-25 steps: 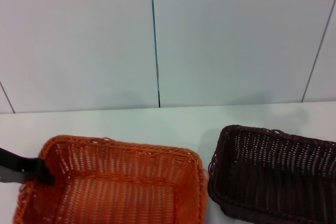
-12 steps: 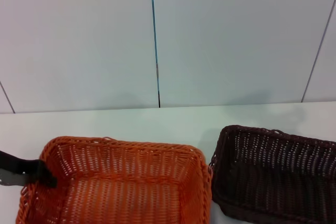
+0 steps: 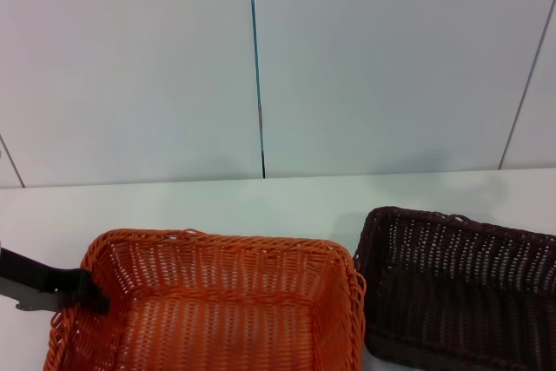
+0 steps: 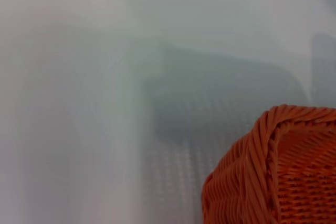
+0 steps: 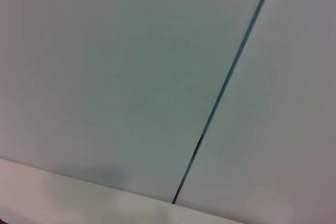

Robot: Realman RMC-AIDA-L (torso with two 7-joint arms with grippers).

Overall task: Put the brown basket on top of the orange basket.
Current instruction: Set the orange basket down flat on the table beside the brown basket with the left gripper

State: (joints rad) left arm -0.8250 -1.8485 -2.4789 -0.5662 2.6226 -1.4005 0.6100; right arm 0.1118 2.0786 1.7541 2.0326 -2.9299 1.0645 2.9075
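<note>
The orange basket (image 3: 217, 310) fills the lower left of the head view, its right rim touching or nearly touching the brown basket (image 3: 460, 293), which sits on the white table at the lower right. My left gripper (image 3: 87, 294) reaches in from the left edge and is shut on the orange basket's left rim. In the left wrist view a corner of the orange basket (image 4: 283, 171) hangs over the table with its shadow beneath it, so it looks raised. The right gripper is out of view; its wrist camera faces mostly the wall, with a strip of the table below.
The white table (image 3: 261, 202) runs back to a pale panelled wall with a dark vertical seam (image 3: 258, 84). Bare table surface (image 4: 79, 103) lies to the left of the orange basket and behind both baskets.
The orange basket has shifted right and slightly toward me with my left gripper on its rim, closing the gap to the brown basket. The brown basket has stayed put.
</note>
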